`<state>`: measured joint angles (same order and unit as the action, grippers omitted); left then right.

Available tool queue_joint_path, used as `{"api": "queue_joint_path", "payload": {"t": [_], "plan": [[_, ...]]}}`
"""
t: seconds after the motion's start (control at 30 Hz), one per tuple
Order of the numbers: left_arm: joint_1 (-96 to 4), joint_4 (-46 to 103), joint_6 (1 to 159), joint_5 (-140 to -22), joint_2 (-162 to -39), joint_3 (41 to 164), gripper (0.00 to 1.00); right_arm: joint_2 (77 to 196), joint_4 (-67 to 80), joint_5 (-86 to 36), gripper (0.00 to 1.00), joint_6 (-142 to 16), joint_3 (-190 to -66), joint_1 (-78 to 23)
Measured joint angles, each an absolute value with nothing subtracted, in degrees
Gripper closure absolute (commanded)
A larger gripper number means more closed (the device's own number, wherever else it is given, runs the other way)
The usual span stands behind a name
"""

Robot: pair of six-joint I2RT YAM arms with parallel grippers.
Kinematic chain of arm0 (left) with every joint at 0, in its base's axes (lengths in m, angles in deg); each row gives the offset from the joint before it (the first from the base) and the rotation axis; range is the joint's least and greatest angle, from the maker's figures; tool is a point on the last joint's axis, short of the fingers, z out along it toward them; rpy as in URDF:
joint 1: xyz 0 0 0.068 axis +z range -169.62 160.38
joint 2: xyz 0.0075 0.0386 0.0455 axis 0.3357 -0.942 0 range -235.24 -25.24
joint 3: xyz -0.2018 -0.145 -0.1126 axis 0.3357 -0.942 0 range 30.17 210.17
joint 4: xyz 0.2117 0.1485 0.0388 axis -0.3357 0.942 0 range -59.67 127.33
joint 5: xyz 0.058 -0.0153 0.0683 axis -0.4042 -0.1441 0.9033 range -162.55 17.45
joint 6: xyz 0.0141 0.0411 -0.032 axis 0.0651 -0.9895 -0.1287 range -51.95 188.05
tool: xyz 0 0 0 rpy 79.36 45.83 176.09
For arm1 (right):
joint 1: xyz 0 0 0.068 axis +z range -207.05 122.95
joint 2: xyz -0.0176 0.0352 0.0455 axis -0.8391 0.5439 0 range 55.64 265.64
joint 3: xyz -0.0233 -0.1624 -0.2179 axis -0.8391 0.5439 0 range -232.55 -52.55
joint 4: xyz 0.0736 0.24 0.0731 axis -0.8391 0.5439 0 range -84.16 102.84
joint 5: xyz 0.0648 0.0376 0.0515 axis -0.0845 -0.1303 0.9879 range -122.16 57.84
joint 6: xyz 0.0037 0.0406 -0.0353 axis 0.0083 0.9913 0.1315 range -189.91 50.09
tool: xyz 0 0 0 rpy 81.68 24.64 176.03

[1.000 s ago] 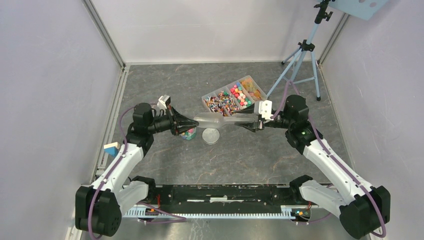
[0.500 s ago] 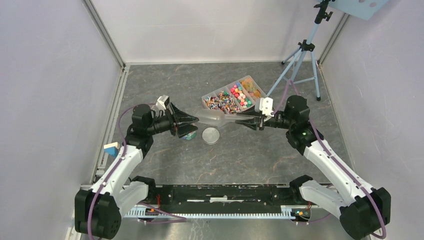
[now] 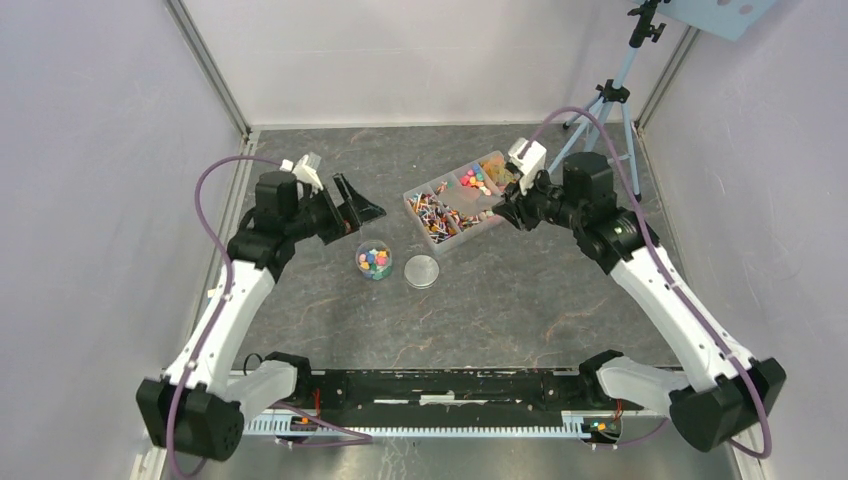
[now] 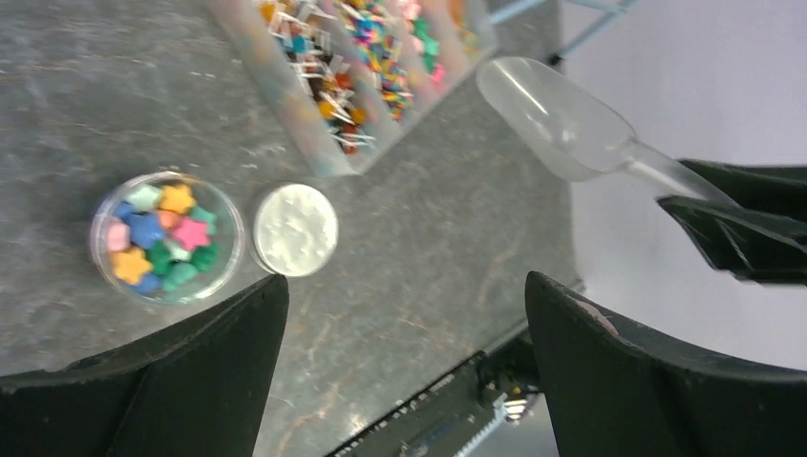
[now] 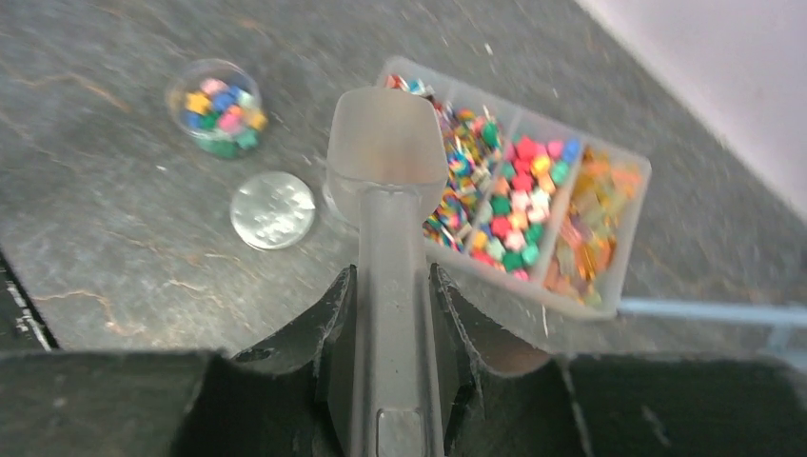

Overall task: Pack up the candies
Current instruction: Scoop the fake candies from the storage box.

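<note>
The left gripper [image 3: 358, 206] hangs wide open and empty, almost above the clear cup [image 3: 375, 261] of star candies [image 4: 162, 233]. The round lid [image 3: 422, 271] sits just right of the cup. The right gripper [image 3: 503, 212] clamps a clear scoop [image 5: 385, 162] above the divided tray [image 5: 636, 228] of candies. Bare table lies near.

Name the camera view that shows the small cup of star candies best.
Left wrist: the cup sits close below, open, its star candies distinct. The right wrist shows it far and blurred; the top external view shows it tiny, beside the lid.
</note>
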<state>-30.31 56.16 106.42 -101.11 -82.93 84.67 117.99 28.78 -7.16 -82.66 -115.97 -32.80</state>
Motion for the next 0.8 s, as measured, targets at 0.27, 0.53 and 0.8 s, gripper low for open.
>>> {"api": "queue_joint_path", "payload": {"t": [0.27,0.53,0.8], "plan": [[-30.3,56.3,103.0,-94.1,-104.9,95.0,0.14,128.9,40.4,-22.0,1.00,-82.1,-124.0,-31.1],[-30.4,51.2,100.9,-92.8,-124.4,107.7,0.22,136.2,43.5,-31.0,1.00,-82.3,-128.3,-25.8],[-31.1,47.7,96.7,-98.2,-139.9,120.7,0.24,142.8,44.1,-36.2,1.00,-83.2,-132.5,-24.2]]}}
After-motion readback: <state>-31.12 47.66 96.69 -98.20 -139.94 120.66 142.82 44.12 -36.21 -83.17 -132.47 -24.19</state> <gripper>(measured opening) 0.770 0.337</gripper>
